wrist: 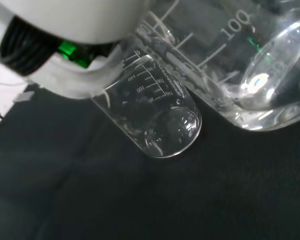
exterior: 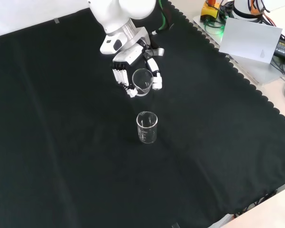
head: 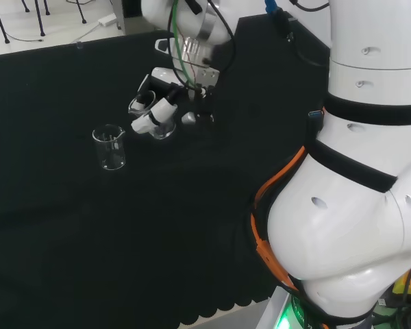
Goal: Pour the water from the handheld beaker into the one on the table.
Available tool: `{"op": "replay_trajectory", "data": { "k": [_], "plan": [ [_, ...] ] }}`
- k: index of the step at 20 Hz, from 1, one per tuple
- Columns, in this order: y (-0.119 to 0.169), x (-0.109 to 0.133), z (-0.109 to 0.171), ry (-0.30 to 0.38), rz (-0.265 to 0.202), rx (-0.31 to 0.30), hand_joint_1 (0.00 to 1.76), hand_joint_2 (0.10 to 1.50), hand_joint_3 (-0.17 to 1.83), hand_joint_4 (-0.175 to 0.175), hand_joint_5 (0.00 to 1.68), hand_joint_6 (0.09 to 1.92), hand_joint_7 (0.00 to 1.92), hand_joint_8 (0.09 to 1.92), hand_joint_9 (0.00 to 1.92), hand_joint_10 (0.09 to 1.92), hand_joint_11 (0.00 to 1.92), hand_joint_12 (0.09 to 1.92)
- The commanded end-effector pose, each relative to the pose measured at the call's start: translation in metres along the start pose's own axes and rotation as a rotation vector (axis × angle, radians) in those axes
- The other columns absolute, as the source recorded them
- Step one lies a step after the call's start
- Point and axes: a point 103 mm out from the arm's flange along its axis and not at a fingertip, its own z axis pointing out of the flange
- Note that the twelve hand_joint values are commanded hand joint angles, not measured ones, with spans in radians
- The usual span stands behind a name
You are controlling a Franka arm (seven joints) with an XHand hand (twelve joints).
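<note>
The black cloth (exterior: pixel 61 142) covers most of the bench, matte and a little wrinkled, with a scalloped edge on the right in the front view. The white arm (head: pixel 356 192) is smooth and round, with black bands and an orange cable. Its hand (exterior: pixel 130 64), black and white, has the fingers curled around the handheld beaker (exterior: pixel 142 81), so it is grasping it; the white fingertips (exterior: pixel 156 84) lie against the glass wall. This beaker is clear, cylindrical, with printed white graduation marks, and it seems tilted, its mouth turned away from the palm; in the wrist view a little water seems to lie in its lower part, but I cannot be sure how much. The beaker on the table (exterior: pixel 147 127) stands upright on the cloth, below the hand in the front view and to its left in the head view, near but apart from the held one. It is also clear glass, smaller in the view, with a small spout at the rim. I judge the pouring needs the held mouth to come above this open rim first, because now it seems short of it.
</note>
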Motion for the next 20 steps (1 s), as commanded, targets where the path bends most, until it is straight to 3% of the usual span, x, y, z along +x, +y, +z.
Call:
{"op": "replay_trajectory", "data": {
  "k": [1, 11, 20],
  "plan": [
    [0.015, 0.018, -0.004, -0.117, 0.028, 0.045, 1.19, 0.64, 0.58, 0.035, 1.5, 0.2, 1.81, 0.13, 1.68, 0.23, 1.35, 0.76],
    [0.027, 0.033, -0.011, -0.264, 0.048, 0.102, 1.19, 0.63, 0.6, 0.013, 1.49, 0.24, 1.8, 0.14, 1.66, 0.29, 1.33, 0.79],
    [0.033, 0.039, -0.016, -0.388, 0.105, 0.171, 1.19, 0.63, 0.61, 0.014, 1.48, 0.25, 1.8, 0.15, 1.65, 0.3, 1.33, 0.79]
  ]
}}
